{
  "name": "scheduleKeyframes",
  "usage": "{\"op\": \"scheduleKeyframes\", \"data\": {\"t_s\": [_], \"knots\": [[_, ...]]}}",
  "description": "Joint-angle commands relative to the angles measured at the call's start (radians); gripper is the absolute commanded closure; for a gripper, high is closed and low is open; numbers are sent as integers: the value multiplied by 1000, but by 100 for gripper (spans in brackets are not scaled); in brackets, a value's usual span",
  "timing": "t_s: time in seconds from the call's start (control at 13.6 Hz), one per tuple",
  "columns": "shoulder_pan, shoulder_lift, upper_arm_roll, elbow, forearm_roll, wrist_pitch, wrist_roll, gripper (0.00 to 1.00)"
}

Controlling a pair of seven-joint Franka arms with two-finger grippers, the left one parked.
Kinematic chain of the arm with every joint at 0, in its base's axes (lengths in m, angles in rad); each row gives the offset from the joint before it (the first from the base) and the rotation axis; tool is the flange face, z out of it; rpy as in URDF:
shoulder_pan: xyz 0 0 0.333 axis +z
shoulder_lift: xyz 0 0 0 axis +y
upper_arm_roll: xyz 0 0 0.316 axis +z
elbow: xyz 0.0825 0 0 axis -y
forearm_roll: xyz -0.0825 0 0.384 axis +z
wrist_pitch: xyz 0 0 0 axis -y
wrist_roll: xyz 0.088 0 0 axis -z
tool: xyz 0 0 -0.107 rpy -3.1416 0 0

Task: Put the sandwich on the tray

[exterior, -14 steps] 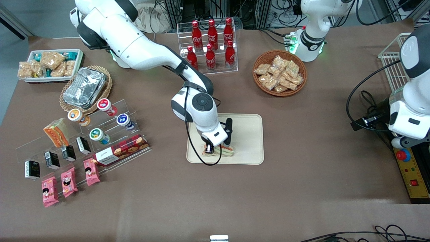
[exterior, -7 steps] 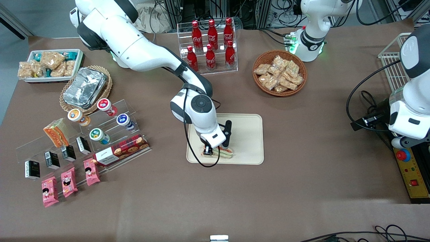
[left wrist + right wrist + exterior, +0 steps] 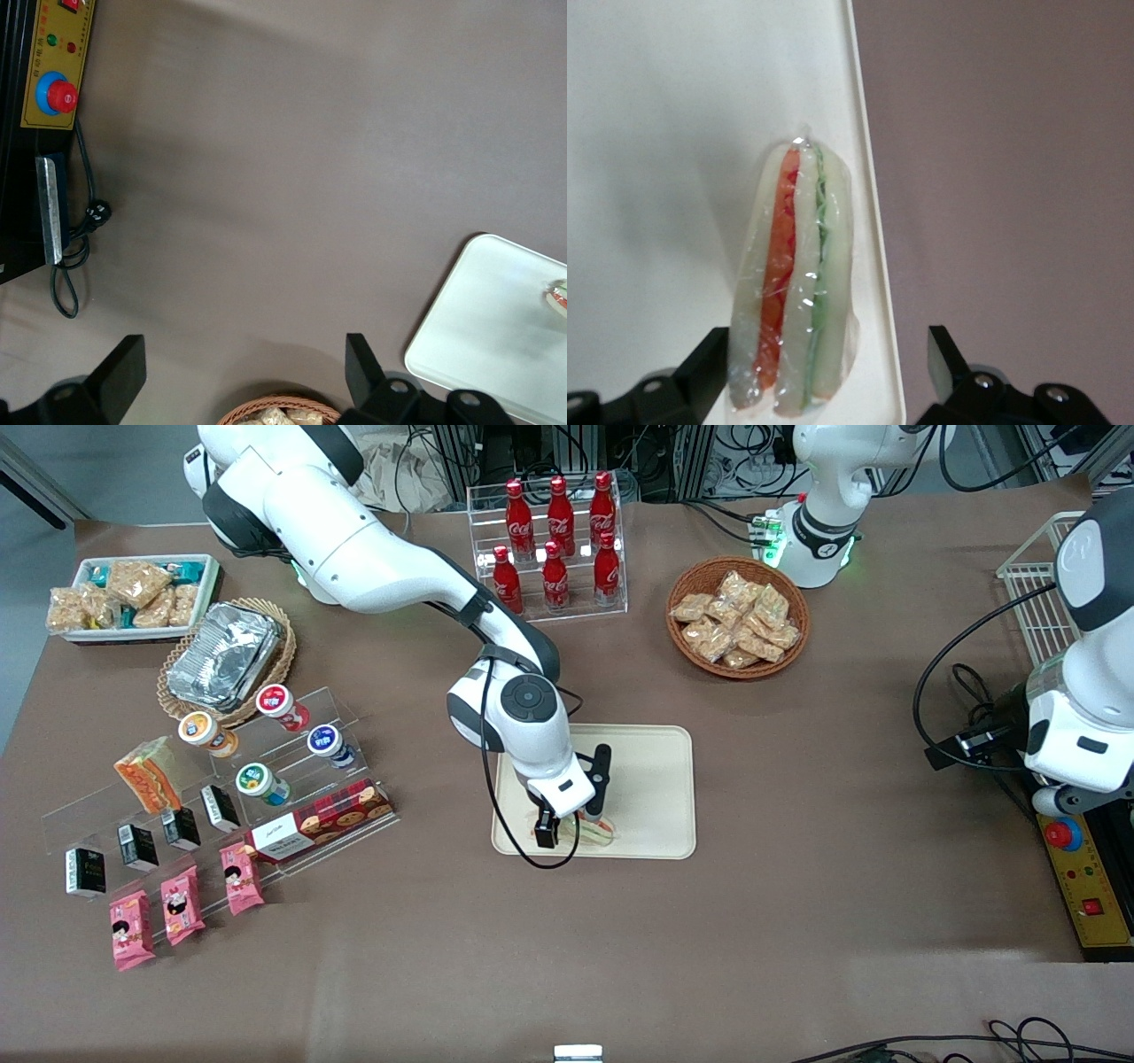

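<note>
We see a brown-covered tabletop (image 3: pixel 797 886) with cables and metal framing at the edge farthest from the front camera. The tray (image 3: pixel 660 779) sits mid-table, and the sandwich (image 3: pixel 595 831) lies on it along the rim nearest the front camera. Our gripper (image 3: pixel 571 824) hangs just over the sandwich, fingers (image 3: pixel 700 376) spread wide to either side and not touching the wrap.

White glossy arm (image 3: pixel 372 576), grey joints, black cable, black fingers (image 3: pixel 547 830).
</note>
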State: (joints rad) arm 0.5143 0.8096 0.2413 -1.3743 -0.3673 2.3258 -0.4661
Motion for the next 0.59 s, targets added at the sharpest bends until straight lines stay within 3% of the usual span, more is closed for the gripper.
{"op": "scheduleKeyframes", "data": {"t_s": [0.0, 0.51], "knots": [[-19, -41, 7, 1, 36, -6, 12, 2], [-118, -210, 7, -8, 304, -225, 6, 2]]}}
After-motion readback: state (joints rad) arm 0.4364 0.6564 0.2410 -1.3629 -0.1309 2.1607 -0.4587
